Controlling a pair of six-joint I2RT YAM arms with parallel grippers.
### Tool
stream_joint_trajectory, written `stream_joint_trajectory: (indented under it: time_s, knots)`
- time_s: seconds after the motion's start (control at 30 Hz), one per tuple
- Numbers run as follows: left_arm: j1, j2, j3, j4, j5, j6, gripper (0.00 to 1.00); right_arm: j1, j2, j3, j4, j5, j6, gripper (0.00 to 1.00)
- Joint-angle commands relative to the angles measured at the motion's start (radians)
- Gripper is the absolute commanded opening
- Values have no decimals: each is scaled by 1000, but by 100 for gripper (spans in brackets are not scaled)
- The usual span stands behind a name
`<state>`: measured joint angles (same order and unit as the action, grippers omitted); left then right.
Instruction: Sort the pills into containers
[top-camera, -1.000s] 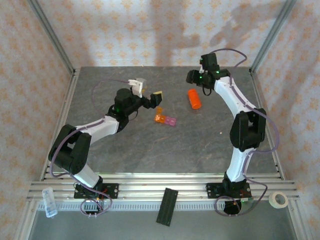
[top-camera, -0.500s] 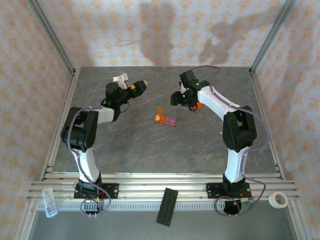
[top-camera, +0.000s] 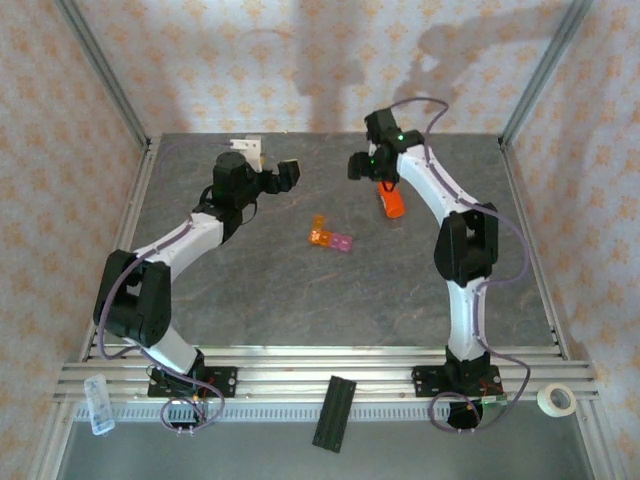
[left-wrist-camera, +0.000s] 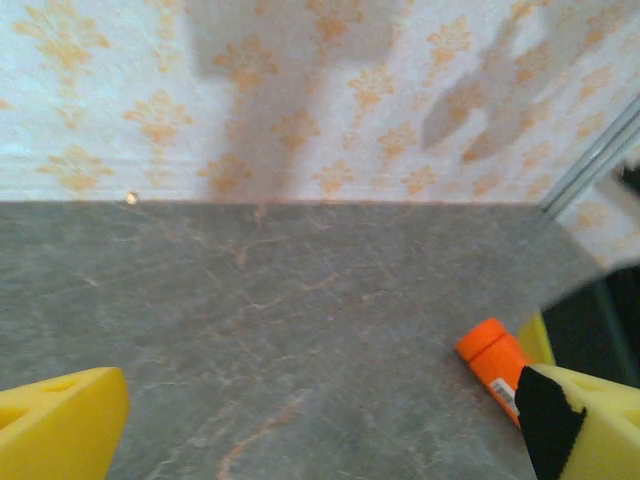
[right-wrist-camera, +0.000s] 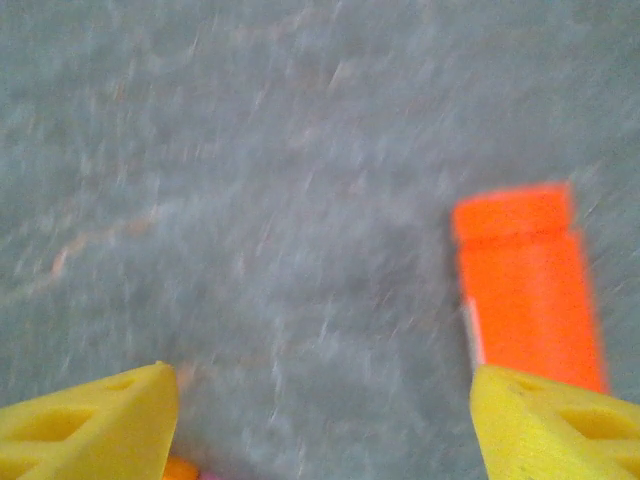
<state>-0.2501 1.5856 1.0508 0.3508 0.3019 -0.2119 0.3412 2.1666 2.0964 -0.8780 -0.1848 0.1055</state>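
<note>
Hovering above the far half of the counter (top-camera: 250, 300), both arms hang over bare stone, and neither tool has anything in it. The left tool (top-camera: 288, 172) is spread as wide as it goes. The right tool (top-camera: 362, 165) also stands apart, with only grey counter between its yellow pads (right-wrist-camera: 90, 425). The containers (top-camera: 331, 239), a short strip with an orange cell at one end and pink cells beside it, sit near the middle of the counter. Their long axis runs roughly nine to three, dipping a little toward four. From the left tool the strip lies at about five o'clock, and from the right tool at about seven. The two gaps look much alike, so I judge neither arm clearly nearer, and either would have to swing inward and toward the arm bases to reach it. An orange bottle (top-camera: 392, 200) lies on its side at about four o'clock from the right tool, its length running near twelve to six. The overhead view alone gives the whole strip and both arms together. The right wrist view, blurred, has the bottle large at three o'clock and a sliver of orange and pink at its bottom edge, probably the strip. The left wrist view looks toward the back wall, with the bottle at four o'clock. The pills are too small to make out anywhere.
</note>
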Motion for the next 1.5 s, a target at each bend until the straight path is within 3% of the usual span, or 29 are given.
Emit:
stream_joint_trajectory:
  time_s: [0.0, 0.13, 0.2, 0.53, 0.8, 1.33, 1.47]
  knots:
    - [2, -30, 11, -84, -117, 97, 100, -50, 158, 226, -243, 89, -48, 78]
    - [1, -49, 41, -159, -126, 154, 100, -67, 348, 517, -397, 107, -83, 82]
    - [1, -49, 61, -204, -139, 172, 100, -68, 387, 555, -411, 96, -93, 83]
    - [1, -41, 94, -268, -126, 200, 100, -61, 391, 447, -345, 43, -112, 82]
    - [1, -38, 106, -285, -113, 196, 100, -50, 424, 431, -365, 98, -131, 77]
    - [0, -47, 115, -306, -99, 193, 100, -40, 486, 443, -386, 125, -170, 62]
    - [-5, -49, 119, -311, -100, 191, 100, -39, 486, 436, -386, 125, -174, 50]
